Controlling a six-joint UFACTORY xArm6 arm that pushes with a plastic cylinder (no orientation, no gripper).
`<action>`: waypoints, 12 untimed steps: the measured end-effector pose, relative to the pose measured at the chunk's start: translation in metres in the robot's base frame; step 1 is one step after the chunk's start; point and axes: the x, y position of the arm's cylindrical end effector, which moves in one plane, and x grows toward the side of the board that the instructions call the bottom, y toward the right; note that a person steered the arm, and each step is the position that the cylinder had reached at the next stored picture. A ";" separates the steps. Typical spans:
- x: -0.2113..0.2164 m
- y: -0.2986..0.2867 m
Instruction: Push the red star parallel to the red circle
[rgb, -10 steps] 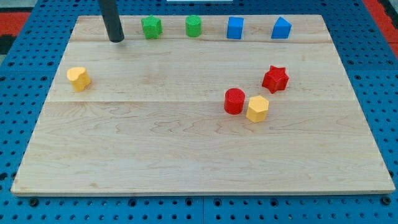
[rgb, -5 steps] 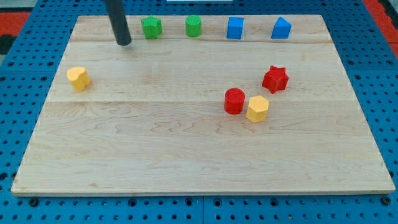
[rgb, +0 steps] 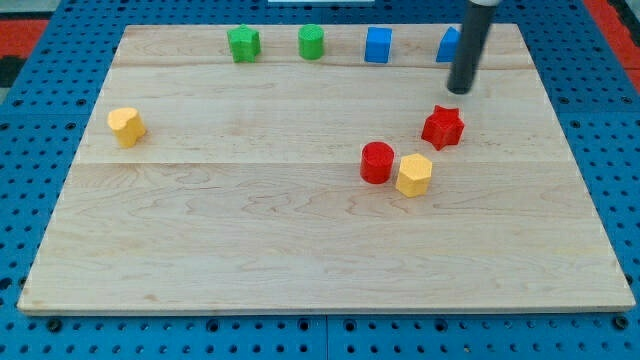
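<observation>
**benchtop_bob:** So where's everything sitting right now?

**pushrod_pat:** There are no jaws on this rig – nothing opening, clenching or grasping – just my tip (rgb: 460, 90), and it's hovering near the red star (rgb: 443, 127), at roughly its 1 o'clock, not touching it. The rod is partly hiding a blue block (rgb: 448, 44) at the board's far edge. The red star is sitting at about 2 o'clock from the red circle (rgb: 377, 162), with a yellow hexagon-ish block (rgb: 414, 174) touching or almost touching the circle at its 4 o'clock.

**benchtop_bob:** What's worrying you?

**pushrod_pat:** Judging from here, the star needs nudging toward 6 o'clock to line up with the circle. But that yellow block is lying right in that path – an off-centre shove could be sending the star spinning into it, and that could be knocking the circle too, shifting my reference. The green pair (rgb: 243, 43), another blue block (rgb: 377, 45) and the far yellow one (rgb: 126, 125) are sitting well clear.
</observation>
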 end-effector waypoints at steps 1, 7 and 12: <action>0.051 0.001; 0.019 0.000; 0.053 -0.237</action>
